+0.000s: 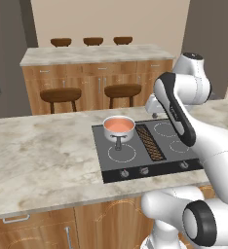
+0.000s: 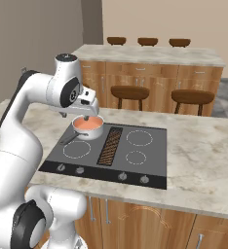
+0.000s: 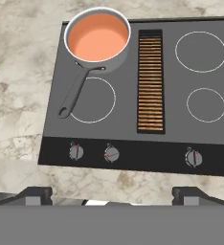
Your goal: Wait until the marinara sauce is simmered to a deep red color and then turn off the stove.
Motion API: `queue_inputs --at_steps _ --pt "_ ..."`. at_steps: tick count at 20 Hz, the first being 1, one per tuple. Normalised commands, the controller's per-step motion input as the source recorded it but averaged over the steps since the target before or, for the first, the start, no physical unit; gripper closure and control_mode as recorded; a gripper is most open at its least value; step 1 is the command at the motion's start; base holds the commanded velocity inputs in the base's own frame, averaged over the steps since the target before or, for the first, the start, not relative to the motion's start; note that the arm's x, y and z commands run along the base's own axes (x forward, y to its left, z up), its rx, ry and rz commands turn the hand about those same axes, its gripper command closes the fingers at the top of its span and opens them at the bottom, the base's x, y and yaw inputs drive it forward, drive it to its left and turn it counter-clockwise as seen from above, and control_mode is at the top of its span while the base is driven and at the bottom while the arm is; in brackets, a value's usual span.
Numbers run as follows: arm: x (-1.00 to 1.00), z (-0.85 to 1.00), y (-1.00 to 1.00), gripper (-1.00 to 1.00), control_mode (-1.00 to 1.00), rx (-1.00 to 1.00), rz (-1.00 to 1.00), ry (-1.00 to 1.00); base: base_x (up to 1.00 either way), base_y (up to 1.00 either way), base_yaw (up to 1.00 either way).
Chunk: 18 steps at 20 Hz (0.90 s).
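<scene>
A: While the smooth orange-pink marinara sauce (image 3: 97,37) in the small shiny steel saucepan (image 3: 113,61) is this pale, the sound course, I'd judge, is to wait and leave the knobs alone.

B: Agreed. It reads salmon, not deep red (a flat disc with a darker band along its far side). Where does it sit?

A: On the far left burner of the flat black rectangular stove (image 3: 173,115), its short dark handle (image 3: 75,93) reaching back over the near left ring, just beside the brown grill strip (image 3: 150,81).

B: And the two-finger gripper (image 3: 112,194)?

A: Hovering above the counter's near edge, tips spread wide, holding nothing. When the colour deepens, I'd go for one of the two left-hand round front knobs (image 3: 76,152), though which one serves that burner I can't tell.
</scene>
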Motion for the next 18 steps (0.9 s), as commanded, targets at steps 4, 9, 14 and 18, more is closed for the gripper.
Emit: queue_inputs --at_steps 4,9,14,18 --pt "0.0 0.0 0.0 -1.0 -1.0 0.0 0.0 0.0 0.0 0.0 0.0" --pt "0.0 0.0 0.0 -1.0 -1.0 0.0 0.0 0.0 0.0 0.0 0.0" --pt "0.0 0.0 0.0 -1.0 -1.0 0.0 0.0 0.0 0.0 0.0 0.0" --pt "0.0 0.0 0.0 -1.0 -1.0 0.0 0.0 0.0 0.0 0.0 0.0"
